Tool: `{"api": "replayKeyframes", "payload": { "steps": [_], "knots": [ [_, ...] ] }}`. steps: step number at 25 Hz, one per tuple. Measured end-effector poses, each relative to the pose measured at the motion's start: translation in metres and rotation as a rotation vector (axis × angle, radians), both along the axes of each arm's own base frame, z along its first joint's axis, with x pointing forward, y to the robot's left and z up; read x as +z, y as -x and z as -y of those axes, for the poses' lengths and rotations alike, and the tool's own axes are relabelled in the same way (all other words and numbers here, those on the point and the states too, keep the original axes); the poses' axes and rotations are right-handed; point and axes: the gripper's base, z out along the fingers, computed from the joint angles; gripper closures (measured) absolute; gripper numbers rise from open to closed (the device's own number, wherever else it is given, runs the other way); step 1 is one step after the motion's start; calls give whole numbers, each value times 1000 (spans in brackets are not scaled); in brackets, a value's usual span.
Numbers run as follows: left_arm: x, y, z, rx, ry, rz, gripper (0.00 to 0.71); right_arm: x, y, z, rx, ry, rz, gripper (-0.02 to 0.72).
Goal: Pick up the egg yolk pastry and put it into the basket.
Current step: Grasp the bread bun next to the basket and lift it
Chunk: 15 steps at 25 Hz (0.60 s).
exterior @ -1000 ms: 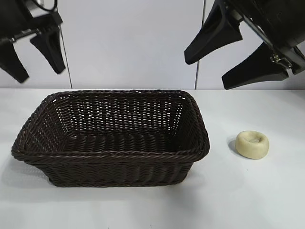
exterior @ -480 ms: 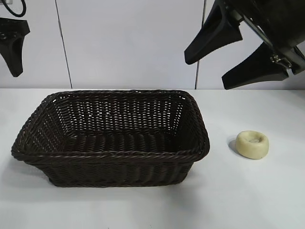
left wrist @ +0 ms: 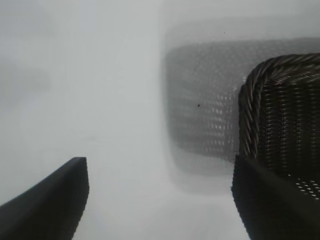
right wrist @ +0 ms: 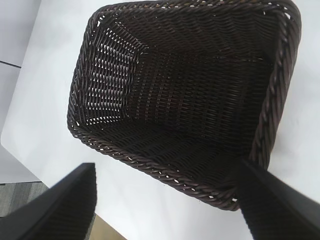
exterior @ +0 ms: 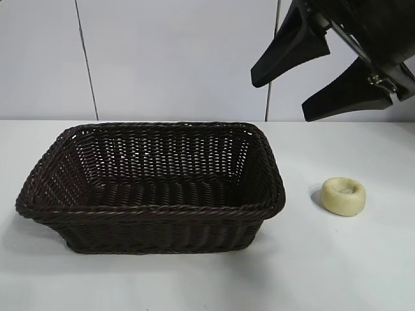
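Evidently nothing was done yet: egg yolk pastry [exterior: 343, 196] was left on the tabletop [exterior: 350, 259] beside the seemingly empty basket [exterior: 150, 208]; right hand [exterior: 310, 83] was held wide apart overhead, left hand [left wrist: 160, 200] likewise spread, nothing gripped.

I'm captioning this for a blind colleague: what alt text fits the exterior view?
An empty dark brown wicker basket sits on a white table, with a small pale egg yolk pastry lying on the table apart from it, to its right. The open right gripper hangs above the pastry, holding nothing.
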Motion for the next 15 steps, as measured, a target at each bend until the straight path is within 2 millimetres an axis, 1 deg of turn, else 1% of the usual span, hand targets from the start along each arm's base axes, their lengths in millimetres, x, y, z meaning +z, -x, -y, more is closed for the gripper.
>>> {"api": "replayKeyframes", "payload": {
  "steps": [2,5,7,11,15],
  "knots": [
    [8,23,-1,0,1,15,139,0,0,0,0,0,0,146],
    [17,63,-3,0,2,40,139,0,0,0,0,0,0,146],
    [20,94,-5,0,3,63,139,0,0,0,1,0,-1,146],
    [18,152,-8,0,6,117,139,0,1,0,6,-1,-6,146],
    [12,205,-11,-1,10,189,139,0,2,-1,14,-1,-14,146]
  ]
}}
